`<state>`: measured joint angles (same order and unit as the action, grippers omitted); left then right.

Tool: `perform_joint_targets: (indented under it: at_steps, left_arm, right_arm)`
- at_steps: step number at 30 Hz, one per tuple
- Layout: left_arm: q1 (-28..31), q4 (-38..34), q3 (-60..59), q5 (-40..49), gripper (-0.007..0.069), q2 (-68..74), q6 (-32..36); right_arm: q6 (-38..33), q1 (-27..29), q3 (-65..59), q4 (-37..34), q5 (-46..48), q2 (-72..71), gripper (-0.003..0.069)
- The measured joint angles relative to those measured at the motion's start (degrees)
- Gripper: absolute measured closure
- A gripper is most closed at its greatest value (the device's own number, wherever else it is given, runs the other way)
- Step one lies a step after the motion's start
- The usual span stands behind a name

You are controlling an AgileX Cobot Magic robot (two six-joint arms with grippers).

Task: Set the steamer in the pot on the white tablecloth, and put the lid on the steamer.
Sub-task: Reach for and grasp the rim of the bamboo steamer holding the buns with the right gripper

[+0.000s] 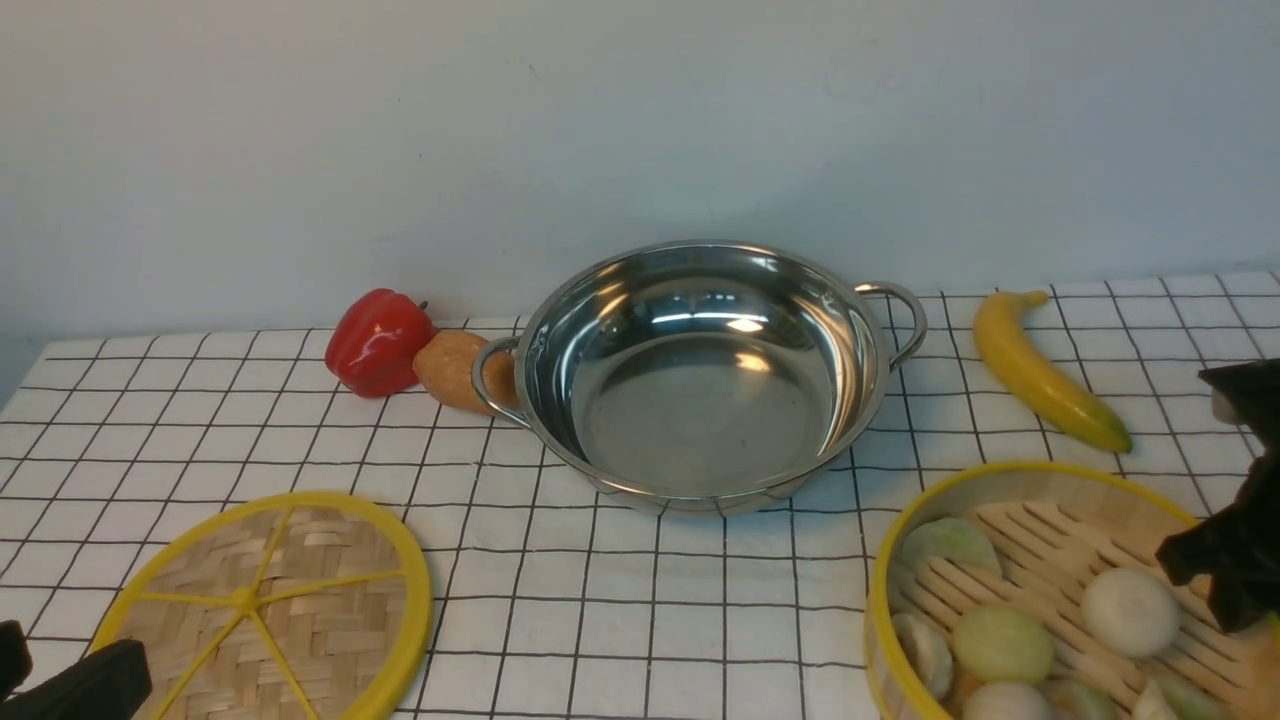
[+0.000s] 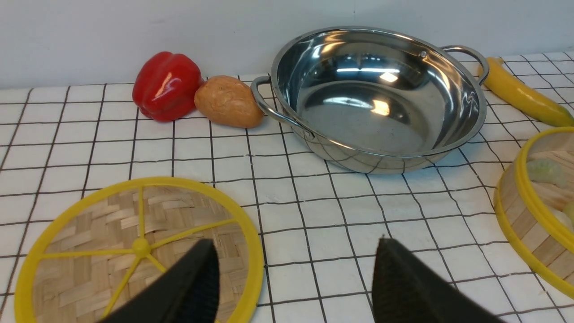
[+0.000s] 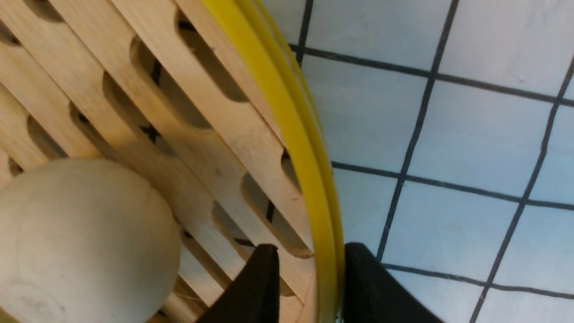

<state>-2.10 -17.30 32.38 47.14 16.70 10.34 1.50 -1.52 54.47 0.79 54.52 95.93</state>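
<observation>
The steamer (image 1: 1000,470), a yellow-rimmed bamboo basket holding pale buns, sits at the front right of the white tablecloth (image 1: 640,590). My right gripper (image 3: 311,246) straddles its rim (image 3: 287,112), one finger inside the basket and one outside, shut on the wall. The front view shows that gripper (image 1: 1230,560) at the basket's right side. The shiny pot (image 1: 700,400) stands empty at the centre back. The woven lid (image 1: 290,590) lies flat at the front left. My left gripper (image 2: 295,239) hovers open by the lid's near left edge, holding nothing.
A red pepper (image 1: 378,340) and a brown potato (image 1: 452,370) lie against the pot's left handle. A banana (image 1: 1045,375) lies to the right of the pot, behind the steamer. A plain wall closes off the back of the table.
</observation>
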Motion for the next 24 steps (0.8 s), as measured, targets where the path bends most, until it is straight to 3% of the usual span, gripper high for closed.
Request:
perform_joint_targets:
  at_steps: [18,20,24]
  left_arm:
    - [0.0,0.0,0.0,0.0,0.0193,0.0,0.0]
    - [0.0,0.0,0.0,0.0,0.0193,0.0,0.0]
    - [0.0,0.0,0.0,0.0,0.0193,0.0,0.0]
  right_arm:
    - [1.1,0.0,0.1,3.4,2.3,0.0,0.0449]
    - [1.2,0.0,0.1,3.4,2.3,0.0,0.0467]
    - [2.0,0.0,0.1,3.5,1.9,0.0,0.0578]
